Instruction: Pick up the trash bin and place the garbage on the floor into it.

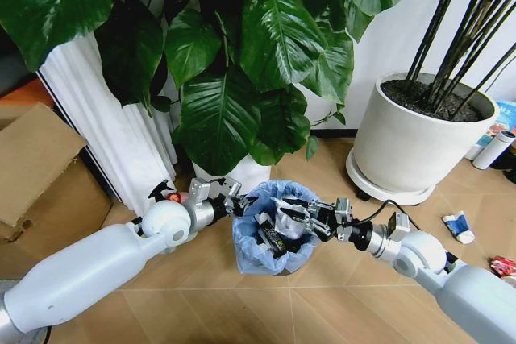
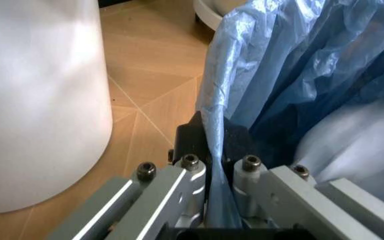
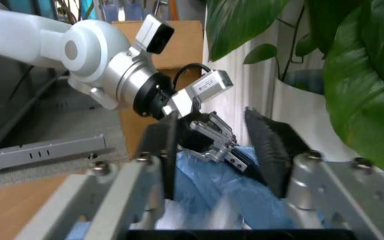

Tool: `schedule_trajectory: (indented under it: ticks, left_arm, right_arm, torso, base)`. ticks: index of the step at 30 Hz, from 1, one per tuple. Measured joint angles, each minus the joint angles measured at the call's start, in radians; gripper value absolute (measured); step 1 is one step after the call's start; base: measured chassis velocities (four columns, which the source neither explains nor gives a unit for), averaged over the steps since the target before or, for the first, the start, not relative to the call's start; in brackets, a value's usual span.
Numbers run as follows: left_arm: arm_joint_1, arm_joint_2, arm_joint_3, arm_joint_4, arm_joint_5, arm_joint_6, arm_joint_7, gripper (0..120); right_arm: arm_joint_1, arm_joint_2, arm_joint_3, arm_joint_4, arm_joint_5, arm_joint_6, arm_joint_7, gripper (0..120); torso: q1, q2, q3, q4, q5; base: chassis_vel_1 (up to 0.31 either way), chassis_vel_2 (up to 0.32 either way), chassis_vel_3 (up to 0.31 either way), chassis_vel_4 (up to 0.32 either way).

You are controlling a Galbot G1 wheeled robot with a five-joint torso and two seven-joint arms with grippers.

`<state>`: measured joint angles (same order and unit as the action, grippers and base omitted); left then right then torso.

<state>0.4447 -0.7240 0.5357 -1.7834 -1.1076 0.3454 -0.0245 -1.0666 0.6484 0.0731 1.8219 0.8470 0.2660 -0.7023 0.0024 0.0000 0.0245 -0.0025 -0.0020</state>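
Gripping the trash bin (image 1: pixel 274 239) by its blue bag rim, the left gripper (image 1: pixel 235 200) holds it; the right gripper (image 1: pixel 310 217) hovers above, jaws open and empty.

Indoor room, probably an office or lounge corner: chevron wood-look floor (image 1: pixel 201 312), large-leaved plant (image 1: pixel 242 54) in a white pot (image 1: pixel 415 147), pale wall, pleated white curtain (image 1: pixel 113 126), and a cardboard box (image 1: pixel 40 183) at the left edge.

Trash bin (image 1: pixel 274 235): blue-lined, upright, centre, holding white wads and a dark wrapper. Garbage on floor (image 1: pixel 322 312): blue-white packet (image 1: pixel 458 226) right, red piece (image 1: pixel 503 266) far right.
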Motion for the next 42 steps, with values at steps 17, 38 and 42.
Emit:
schedule_trajectory:
  ticks: [17, 38, 42]
  left_arm:
    - [0.037, 0.041, -0.017, -0.016, 0.029, 0.009, -0.004, 0]
    - [0.056, 0.062, -0.064, -0.030, 0.038, 0.000, 0.011, 0]
    - [0.064, 0.068, -0.065, -0.038, 0.038, 0.000, 0.011, 0]
  right_arm:
    - [-0.209, 0.027, 0.329, -0.084, -0.126, -0.049, 0.150, 98]
    - [-0.359, 0.180, 0.587, -0.534, -0.302, -0.134, 0.456, 100]
    - [-0.332, 0.183, 0.571, -0.616, -0.297, -0.138, 0.454, 100]
  torso:
    - [0.000, 0.000, 0.000, 0.0002, 0.0001]
    - [0.000, 0.000, 0.000, 0.0000, 0.0002]
    - [0.000, 0.000, 0.000, 0.0001, -0.0001]
  base:
    - [0.000, 0.000, 0.000, 0.000]
    - [0.000, 0.000, 0.000, 0.000]
    - [0.000, 0.000, 0.000, 0.000]
